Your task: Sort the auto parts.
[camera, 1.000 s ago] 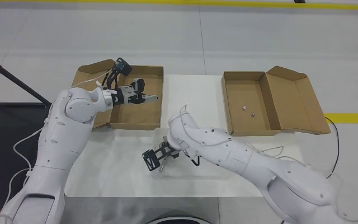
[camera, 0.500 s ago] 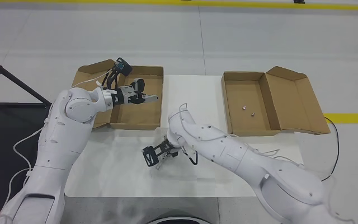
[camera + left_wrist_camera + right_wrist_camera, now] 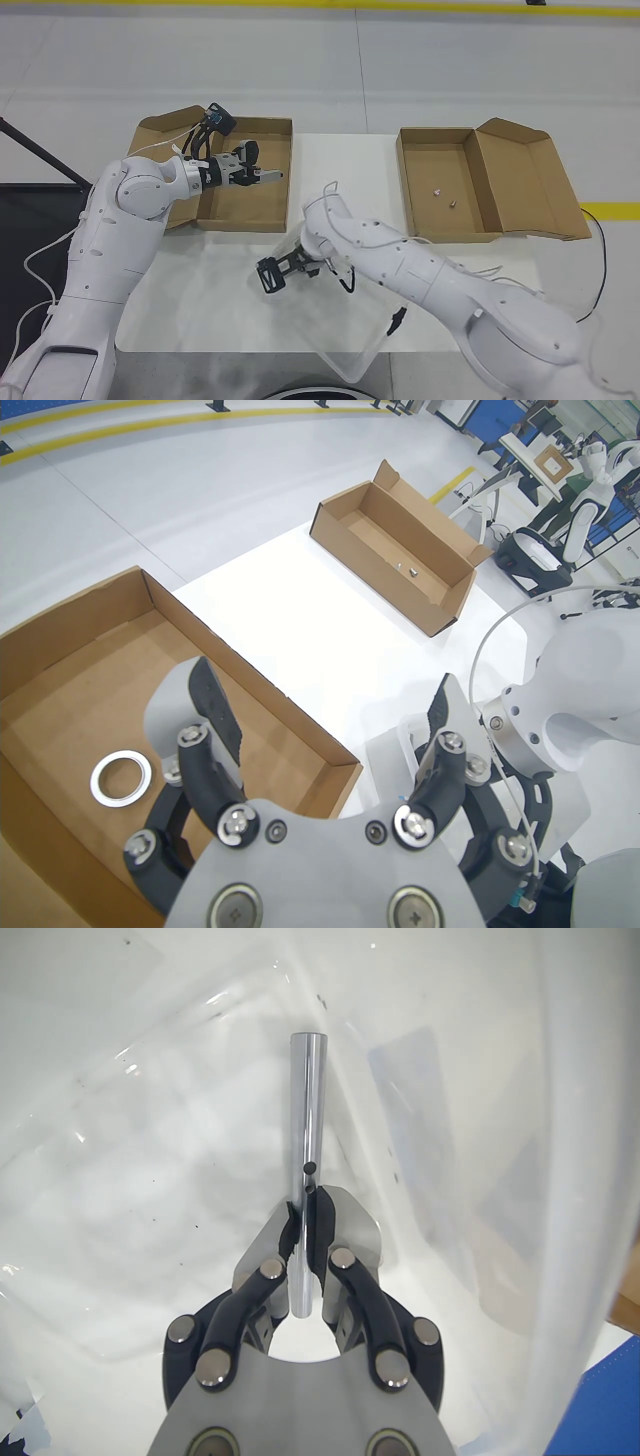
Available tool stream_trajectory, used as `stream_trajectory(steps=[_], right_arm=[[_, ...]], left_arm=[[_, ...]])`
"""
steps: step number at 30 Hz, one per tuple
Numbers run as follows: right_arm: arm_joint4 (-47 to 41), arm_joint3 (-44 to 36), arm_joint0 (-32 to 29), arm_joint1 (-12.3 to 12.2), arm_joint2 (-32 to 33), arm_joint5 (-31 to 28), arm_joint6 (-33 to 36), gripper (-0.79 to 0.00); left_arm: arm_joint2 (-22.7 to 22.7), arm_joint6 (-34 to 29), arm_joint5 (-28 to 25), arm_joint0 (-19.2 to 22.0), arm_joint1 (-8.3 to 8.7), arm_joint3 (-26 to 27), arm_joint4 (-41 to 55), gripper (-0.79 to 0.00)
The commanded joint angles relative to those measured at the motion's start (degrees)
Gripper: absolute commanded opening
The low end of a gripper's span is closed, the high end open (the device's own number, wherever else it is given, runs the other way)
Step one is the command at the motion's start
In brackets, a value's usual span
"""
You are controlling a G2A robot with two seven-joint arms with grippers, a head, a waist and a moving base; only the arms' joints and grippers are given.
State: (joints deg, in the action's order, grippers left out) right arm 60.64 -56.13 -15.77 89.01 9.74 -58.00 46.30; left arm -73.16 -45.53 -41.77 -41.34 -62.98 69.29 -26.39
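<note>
The right gripper, clamped on the steel pin inside the clear bin, has only just closed, suggesting the pin is bound for a box; the left gripper stays wide over the left box.

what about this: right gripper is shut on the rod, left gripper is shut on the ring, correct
Not quite: the left gripper is open and empty, and the ring lies loose in the box, as the left wrist view shows. The right gripper is shut on the rod.
</note>
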Motion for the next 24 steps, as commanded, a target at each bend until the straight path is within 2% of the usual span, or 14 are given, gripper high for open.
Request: stream_trajectory(steps=[1, 6, 18, 24], right_arm=[[-0.8, -0.6, 0.1, -0.4, 0.0, 0.0, 0.0, -0.785], [-3.9, -4.3, 1.2, -2.2, 0.0, 0.0, 0.0, -0.785], [-7.9, -13.3, 2.8, -9.1, 0.0, 0.0, 0.0, -0.785], [-10.1, -17.1, 4.3, -12.1, 0.0, 0.0, 0.0, -0.785]], left_arm=[[0.0, 0.0, 0.0, 0.0, 0.00, 0.0, 0.0, 0.000], [0.0, 0.0, 0.0, 0.0, 0.00, 0.0, 0.0, 0.000], [0.0, 0.0, 0.0, 0.0, 0.00, 0.0, 0.0, 0.000], [-1.6, 3.9, 0.7, -2.4, 0.55, 2.2, -0.8, 0.000]])
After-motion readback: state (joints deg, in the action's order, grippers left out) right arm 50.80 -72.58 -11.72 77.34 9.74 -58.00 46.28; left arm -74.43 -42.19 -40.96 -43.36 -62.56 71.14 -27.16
